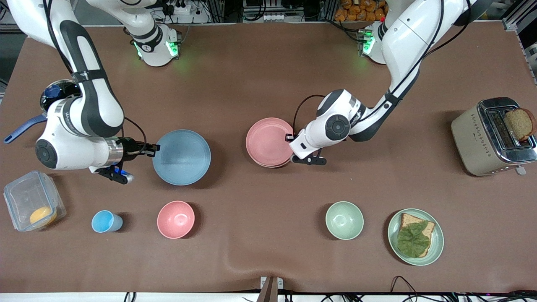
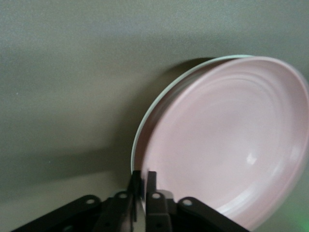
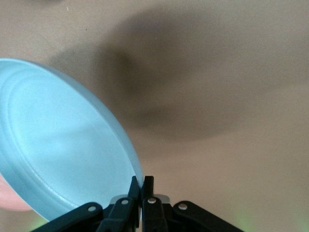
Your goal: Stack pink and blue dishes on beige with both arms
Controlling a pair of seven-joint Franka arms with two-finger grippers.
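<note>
My right gripper [image 1: 154,147] [image 3: 141,181] is shut on the rim of the light blue plate [image 1: 181,157] [image 3: 58,159]. It holds the plate tilted a little above the table, and the plate casts a shadow on the table. The pale pink plate [image 1: 268,141] [image 2: 227,145] lies on top of the beige plate. Only a thin edge of the beige plate [image 1: 268,166] [image 2: 145,123] shows under it. My left gripper [image 1: 289,138] [image 2: 143,175] is shut on the pink plate's rim, on the side toward the left arm's end of the table.
Along the table's near side stand a clear box [image 1: 31,205], a blue cup [image 1: 105,221], a pink bowl [image 1: 175,219], a green bowl [image 1: 344,220] and a green plate with toast [image 1: 436,247]. A toaster [image 1: 491,136] stands at the left arm's end. A blue-handled pan [image 1: 25,128] lies under the right arm.
</note>
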